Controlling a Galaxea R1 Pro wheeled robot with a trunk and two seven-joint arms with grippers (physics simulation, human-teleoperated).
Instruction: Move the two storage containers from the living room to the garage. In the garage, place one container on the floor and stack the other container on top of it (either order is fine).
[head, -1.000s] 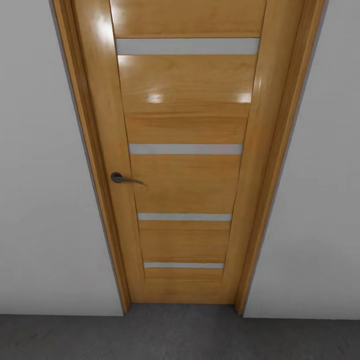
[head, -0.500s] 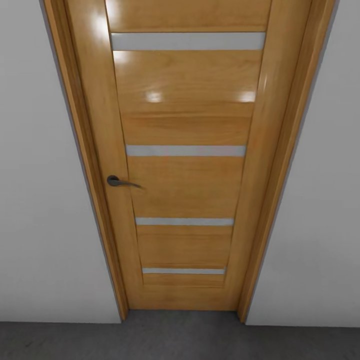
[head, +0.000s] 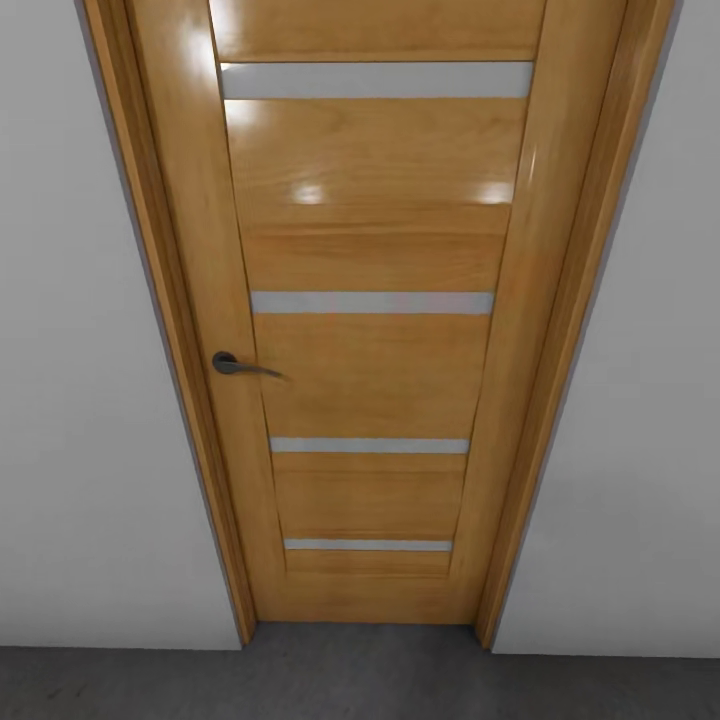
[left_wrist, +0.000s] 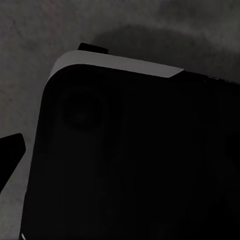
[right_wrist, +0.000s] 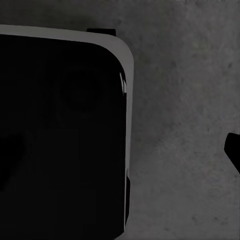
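Scene: the robot faces a shut wooden door with four pale horizontal strips, set in a wood frame between plain pale walls.
Handle: a dark lever sits on the door's left side, untouched.
Floor: dark grey speckled concrete runs up to the threshold; the same rough surface shows under both wrist cameras.
Robot body: a black rounded base with a pale rim lies below the left wrist camera, and likewise below the right one.
Left gripper: one dark fingertip pokes in at the picture's edge; whether the jaws are wide or narrow cannot be told, and nothing orange is seen between them.
Right gripper: a dark fingertip at the edge; spread also impossible to judge.
Containers: no orange bin appears in these pictures, so where they are cannot be told.
Progress: judged as in transit. No stack is on view, so the placing and stacking cannot be confirmed.
Next: the shut door likely has to be opened to pass.
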